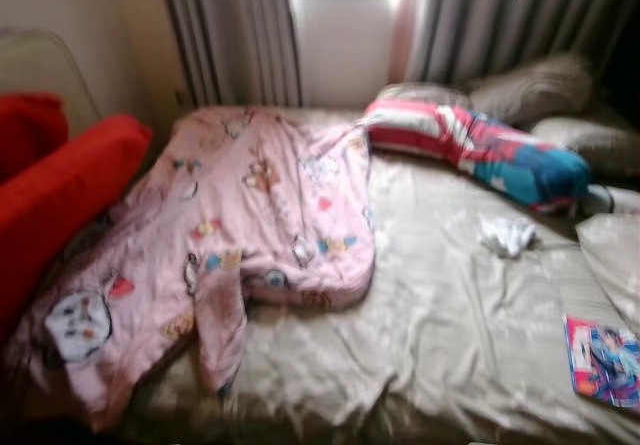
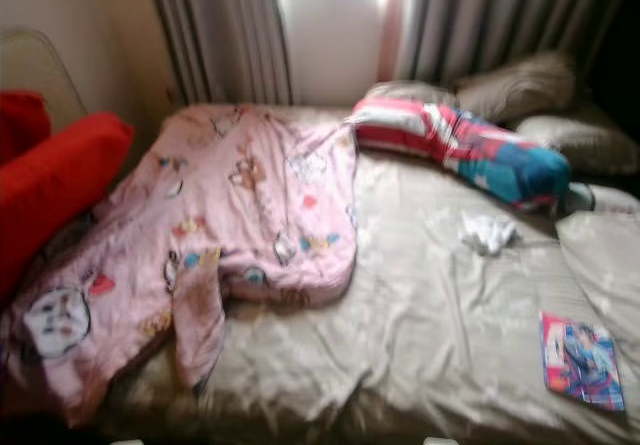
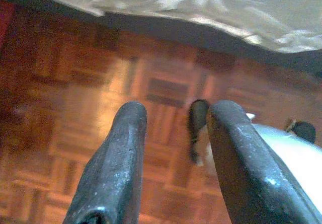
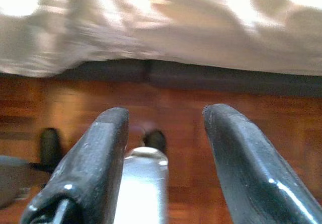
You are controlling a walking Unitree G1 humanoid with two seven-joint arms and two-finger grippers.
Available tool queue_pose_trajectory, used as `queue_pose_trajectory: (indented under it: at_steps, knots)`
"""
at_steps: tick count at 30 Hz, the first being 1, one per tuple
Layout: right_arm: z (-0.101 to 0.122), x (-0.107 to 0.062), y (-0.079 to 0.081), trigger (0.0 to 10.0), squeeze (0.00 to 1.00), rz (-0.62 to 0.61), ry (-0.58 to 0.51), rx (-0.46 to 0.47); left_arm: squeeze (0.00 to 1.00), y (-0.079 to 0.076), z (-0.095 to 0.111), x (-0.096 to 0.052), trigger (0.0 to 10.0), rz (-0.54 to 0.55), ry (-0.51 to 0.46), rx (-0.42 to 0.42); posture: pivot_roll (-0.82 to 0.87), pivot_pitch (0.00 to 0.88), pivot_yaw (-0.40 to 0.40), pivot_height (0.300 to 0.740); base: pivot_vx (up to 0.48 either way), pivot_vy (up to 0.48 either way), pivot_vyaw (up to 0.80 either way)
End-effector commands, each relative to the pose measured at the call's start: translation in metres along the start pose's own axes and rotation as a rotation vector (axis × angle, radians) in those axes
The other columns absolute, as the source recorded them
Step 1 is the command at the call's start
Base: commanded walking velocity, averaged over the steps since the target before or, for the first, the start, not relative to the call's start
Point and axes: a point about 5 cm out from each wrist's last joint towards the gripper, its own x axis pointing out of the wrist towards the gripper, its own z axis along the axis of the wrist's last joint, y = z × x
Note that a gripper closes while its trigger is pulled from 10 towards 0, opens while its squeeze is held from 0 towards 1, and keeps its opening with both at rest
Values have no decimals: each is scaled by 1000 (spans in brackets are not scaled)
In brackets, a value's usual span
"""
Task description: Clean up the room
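A bed with a beige sheet [image 1: 450,305] lies before me. A pink cartoon-print blanket [image 1: 250,225] is crumpled over its left half and hangs off the front edge. A striped red, white and blue pillow [image 1: 480,145] lies near the head. A small white cloth [image 1: 507,235] sits on the sheet at the right. A colourful book [image 1: 603,362] lies near the front right corner. My left gripper [image 3: 171,118] hangs open over the wooden floor by the bed edge. My right gripper [image 4: 166,121] hangs open there too, with nothing between its fingers.
Red cushions [image 1: 50,185] lean at the left of the bed. Grey pillows [image 1: 540,90] pile up at the back right under grey curtains [image 1: 235,35] and a window. Parquet floor [image 3: 75,108] runs below the bed edge.
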Motion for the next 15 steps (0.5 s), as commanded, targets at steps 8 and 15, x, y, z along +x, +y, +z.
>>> queue_pose_trajectory:
  at_steps: [8,15]
  knots:
    - [-7,-2,-12,10000,0,-24,23,2,0,-3,-4,0,10000,-3,20,-6,1,152,13,740,0,378,0]
    - [-8,-3,-12,10000,0,-23,25,3,0,-4,-3,0,10000,-2,19,-10,3,155,13,740,0,375,0]
